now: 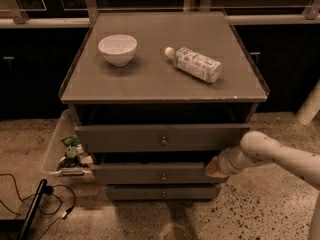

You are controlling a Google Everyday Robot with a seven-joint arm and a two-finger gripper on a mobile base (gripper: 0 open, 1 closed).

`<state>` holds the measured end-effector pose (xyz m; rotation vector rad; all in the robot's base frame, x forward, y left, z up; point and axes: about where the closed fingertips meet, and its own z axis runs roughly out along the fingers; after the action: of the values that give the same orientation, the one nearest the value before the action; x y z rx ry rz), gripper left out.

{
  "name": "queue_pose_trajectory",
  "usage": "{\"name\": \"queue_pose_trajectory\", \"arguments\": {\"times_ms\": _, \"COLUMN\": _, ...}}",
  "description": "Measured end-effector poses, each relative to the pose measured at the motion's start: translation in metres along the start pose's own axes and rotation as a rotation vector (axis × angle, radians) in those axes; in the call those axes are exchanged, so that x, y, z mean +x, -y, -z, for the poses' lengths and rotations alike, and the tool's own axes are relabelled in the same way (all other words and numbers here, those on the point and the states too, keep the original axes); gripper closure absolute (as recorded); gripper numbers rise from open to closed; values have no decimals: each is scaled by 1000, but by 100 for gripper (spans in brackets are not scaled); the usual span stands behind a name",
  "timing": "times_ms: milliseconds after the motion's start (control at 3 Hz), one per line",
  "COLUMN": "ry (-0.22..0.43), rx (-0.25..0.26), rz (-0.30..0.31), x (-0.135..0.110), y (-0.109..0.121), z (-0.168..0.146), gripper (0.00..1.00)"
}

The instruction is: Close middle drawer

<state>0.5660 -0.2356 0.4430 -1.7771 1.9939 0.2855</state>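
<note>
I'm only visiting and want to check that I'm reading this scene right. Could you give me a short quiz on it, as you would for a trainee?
1. Where is the robot's tool?
A) raised high in the air
B) at the middle drawer, by the right end of its front
C) out of sight
2. True or false: the bottle lies on its side on the cabinet top.
3. Fill in: left of the bottle, on the same top, sits a white ____.

Key: 1 B; 2 true; 3 bowl.
</note>
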Motion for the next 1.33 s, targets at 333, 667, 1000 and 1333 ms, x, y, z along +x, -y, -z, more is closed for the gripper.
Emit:
{"name": "queue_pose_trajectory", "arguments": {"times_ms": 333, "ry": 0, "rx": -1, "rz": 0, "x": 0, "y": -1, "z": 0, "gripper": 62}}
{"name": "queue_pose_trajectory", "arguments": {"times_ms": 667, "ry": 30, "rx": -38, "rz": -13, "x": 1, "y": -40, "z": 9, "gripper": 39}}
{"name": "queue_pose_trajectory", "arguments": {"times_ms": 1000, "ry": 32, "rx": -47, "rz": -21, "x": 4, "y": -49, "z": 9, "gripper": 16}}
{"name": "queue_pose_trajectory", "arguments": {"times_ms": 1333, "ry": 32, "rx": -47, "rz": -21, "x": 4, "y": -49, "z": 9, "gripper": 0}}
